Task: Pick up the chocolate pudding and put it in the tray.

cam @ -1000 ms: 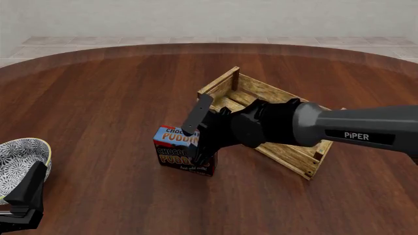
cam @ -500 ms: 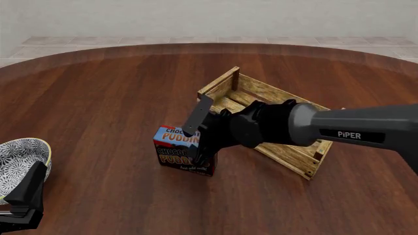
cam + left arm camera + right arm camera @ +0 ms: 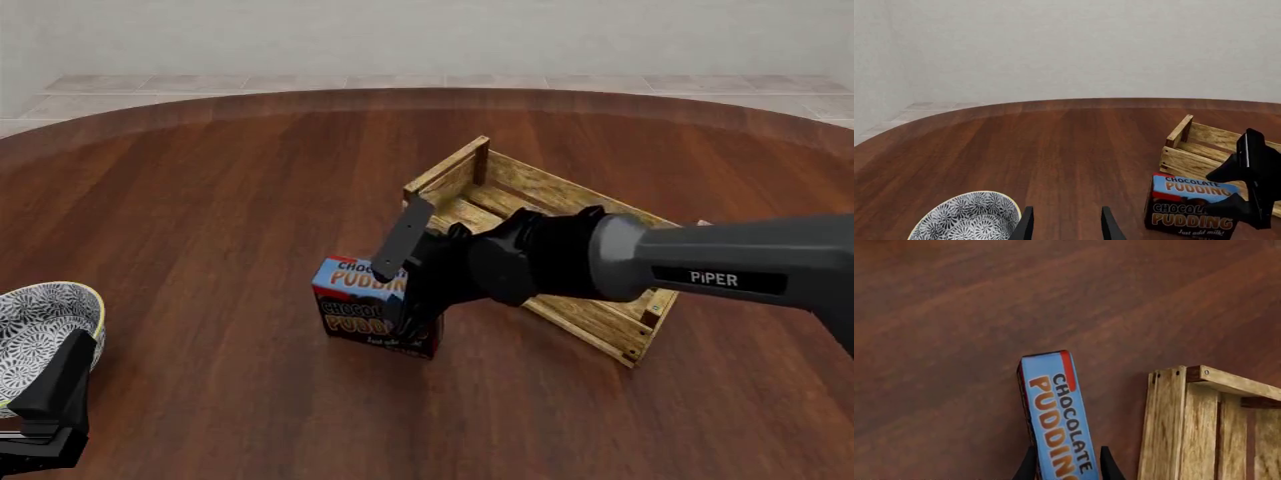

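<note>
On the dark wood table, near centre: one chocolate pudding, small carton, standing on its base just beside the tray's near-left end. Blue top face up, brown printed front turned toward the arms' side and slightly to the left. Long axis of the top runs left–right in the front view, a little skewed, its right end toward the tray.

Tray: light-wood slatted crate, set diagonally, one end post nearest the carton; holds nothing visible.

Right gripper: reaches in from the right over the tray; narrowly parted fingers straddle the carton's right end across its thin width, as the right wrist view confirms, fingertips against either long face. Whether the carton rests on the table or hangs just clear cannot be told.

Left gripper: at the near-left table edge beside the patterned bowl, fingers apart, nothing between them.

Change since one second ago: carton shifted marginally leftward and up; right arm's wrist likewise; bowl and left gripper unmoved.
</note>
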Controlling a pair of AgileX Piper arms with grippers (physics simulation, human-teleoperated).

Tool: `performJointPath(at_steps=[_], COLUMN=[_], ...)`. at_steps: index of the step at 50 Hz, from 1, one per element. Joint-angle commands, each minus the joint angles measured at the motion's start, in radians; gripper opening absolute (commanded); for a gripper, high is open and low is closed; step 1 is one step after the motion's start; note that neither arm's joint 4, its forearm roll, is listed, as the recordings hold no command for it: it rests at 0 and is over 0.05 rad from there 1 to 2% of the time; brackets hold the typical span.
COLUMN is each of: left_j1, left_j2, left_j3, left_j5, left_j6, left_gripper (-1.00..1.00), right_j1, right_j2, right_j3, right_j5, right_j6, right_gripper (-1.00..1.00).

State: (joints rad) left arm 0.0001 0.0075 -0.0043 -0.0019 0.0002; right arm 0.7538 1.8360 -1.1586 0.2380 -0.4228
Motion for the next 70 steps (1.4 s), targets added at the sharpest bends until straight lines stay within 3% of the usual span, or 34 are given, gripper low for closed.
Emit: performJointPath(at_steps=[1, 22, 40, 54, 70], left_j1=[0.0, 0.0, 0.0, 0.0, 0.0], left_j2=[0.0, 0.0, 0.0, 0.0, 0.0], left_j3=[0.0, 0.0, 0.0, 0.0, 0.0], left_j5=[0.0, 0.0, 0.0, 0.0, 0.0], left_j6=[0.0, 0.0, 0.0, 0.0, 0.0], left_gripper=[1.0, 1.0, 1.0, 1.0, 1.0], right_j1=[0.004, -0.028, -0.087, -0.189, -0.307], right_j2=[-0.017, -0.156, -0.271, -0.296, -0.28], right_j3=[0.006, -0.02, -0.092, -0.148, -0.171], right_j5=[0.001, 0.08, 0.209, 0.259, 0.253], right_j6=[0.006, -0.04, -0.11, -0.152, -0.184], right_gripper=[-1.0, -1.0, -1.0, -1.0, -1.0])
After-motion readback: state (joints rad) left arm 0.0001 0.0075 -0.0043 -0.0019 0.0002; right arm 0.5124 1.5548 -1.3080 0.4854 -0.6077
